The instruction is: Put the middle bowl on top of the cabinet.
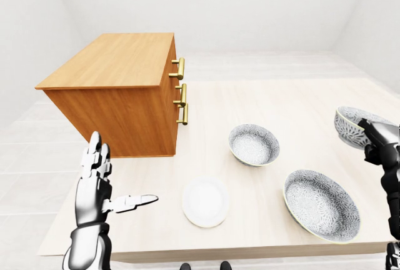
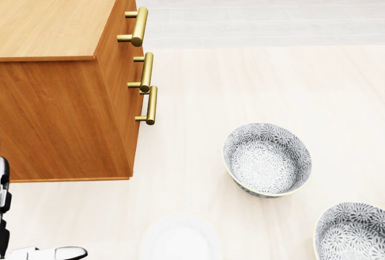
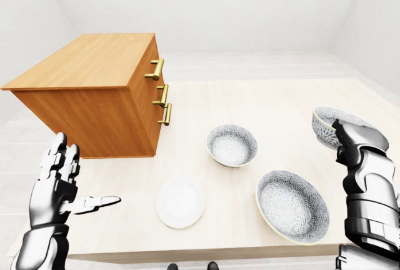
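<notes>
Three grey-patterned bowls are on the pale table (image 1: 281, 101). A small bowl (image 1: 253, 145) sits mid-table, a wide one (image 1: 320, 204) lies at the lower right, and a medium one (image 3: 326, 126) is at the right edge. My right hand (image 3: 347, 134) is at that medium bowl, its fingers curled over the near rim. The wooden cabinet (image 1: 119, 64), with brass handles (image 1: 180, 89), stands at the left, its top bare. At the lower left, my left hand (image 1: 122, 176) is raised and open, holding nothing and apart from every bowl.
A white plate (image 1: 205, 201) lies near the table's bottom edge, between my left hand and the wide bowl. The head view shows the cabinet's side (image 2: 66, 121) close by on the left. White floor surrounds the table.
</notes>
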{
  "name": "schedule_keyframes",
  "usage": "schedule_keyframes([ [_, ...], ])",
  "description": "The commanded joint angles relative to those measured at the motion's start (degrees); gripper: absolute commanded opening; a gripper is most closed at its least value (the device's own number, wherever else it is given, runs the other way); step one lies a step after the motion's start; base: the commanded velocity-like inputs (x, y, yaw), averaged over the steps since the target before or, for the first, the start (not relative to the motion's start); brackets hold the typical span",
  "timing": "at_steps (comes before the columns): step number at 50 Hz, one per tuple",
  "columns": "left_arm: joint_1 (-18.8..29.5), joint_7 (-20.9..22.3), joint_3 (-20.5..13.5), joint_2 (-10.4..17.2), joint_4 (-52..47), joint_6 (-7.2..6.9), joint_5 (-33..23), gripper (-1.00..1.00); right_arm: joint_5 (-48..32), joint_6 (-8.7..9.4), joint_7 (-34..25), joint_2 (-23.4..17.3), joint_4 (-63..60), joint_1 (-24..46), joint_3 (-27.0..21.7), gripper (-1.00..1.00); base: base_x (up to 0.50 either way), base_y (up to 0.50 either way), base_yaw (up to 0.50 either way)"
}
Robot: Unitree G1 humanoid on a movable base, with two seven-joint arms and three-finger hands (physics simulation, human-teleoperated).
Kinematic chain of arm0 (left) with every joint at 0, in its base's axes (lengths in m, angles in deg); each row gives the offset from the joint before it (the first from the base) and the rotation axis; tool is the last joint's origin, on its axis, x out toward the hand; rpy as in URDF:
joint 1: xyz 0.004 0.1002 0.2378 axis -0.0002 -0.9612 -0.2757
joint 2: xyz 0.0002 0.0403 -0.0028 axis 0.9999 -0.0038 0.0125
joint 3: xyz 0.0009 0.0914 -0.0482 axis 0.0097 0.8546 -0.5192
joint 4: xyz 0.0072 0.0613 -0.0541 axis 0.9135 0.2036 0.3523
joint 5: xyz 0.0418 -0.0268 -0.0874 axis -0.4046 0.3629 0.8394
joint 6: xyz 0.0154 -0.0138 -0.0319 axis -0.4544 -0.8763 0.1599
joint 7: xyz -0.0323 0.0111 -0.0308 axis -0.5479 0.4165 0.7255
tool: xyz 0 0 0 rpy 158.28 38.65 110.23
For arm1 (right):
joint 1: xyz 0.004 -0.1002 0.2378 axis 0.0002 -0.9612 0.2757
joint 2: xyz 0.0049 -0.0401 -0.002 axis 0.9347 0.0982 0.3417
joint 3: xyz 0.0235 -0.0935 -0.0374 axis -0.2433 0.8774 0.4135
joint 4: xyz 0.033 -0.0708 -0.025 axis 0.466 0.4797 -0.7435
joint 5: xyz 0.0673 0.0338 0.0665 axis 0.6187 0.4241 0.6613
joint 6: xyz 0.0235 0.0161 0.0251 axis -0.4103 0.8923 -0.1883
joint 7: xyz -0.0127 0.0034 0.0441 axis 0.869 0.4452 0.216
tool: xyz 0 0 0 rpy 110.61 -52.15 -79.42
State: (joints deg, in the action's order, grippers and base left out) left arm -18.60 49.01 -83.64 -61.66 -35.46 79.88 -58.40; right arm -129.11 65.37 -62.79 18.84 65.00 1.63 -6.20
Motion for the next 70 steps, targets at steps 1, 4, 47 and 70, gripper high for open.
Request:
schedule_keyframes([
  [1, -0.14, 0.51, -0.64, -0.33, -0.32, -0.09, 0.16, 1.0, 9.0, 0.01, -0.22, 0.13, -4.81, 5.12, 0.63, -1.0, 0.0, 0.0, 0.0],
  [4, -0.19, 0.64, -0.6, -0.42, -1.01, -0.67, 0.19, 1.0, 9.42, 0.01, -0.66, 1.22, -7.33, 8.41, 1.37, -1.0, 0.0, 0.0, 0.0],
  [47, -5.5, 4.05, -3.21, -4.4, -9.62, -2.03, -0.8, 1.0, 8.33, 0.01, 5.93, 23.74, 22.12, 62.83, 17.51, -1.0, 0.0, 0.0, 0.0],
  [70, -6.84, 7.04, -8.83, -5.76, -7.94, 0.47, 2.03, 1.0, 11.21, 0.01, 6.47, 33.7, 31.79, 75.27, 19.93, -1.0, 0.0, 0.0, 0.0],
])
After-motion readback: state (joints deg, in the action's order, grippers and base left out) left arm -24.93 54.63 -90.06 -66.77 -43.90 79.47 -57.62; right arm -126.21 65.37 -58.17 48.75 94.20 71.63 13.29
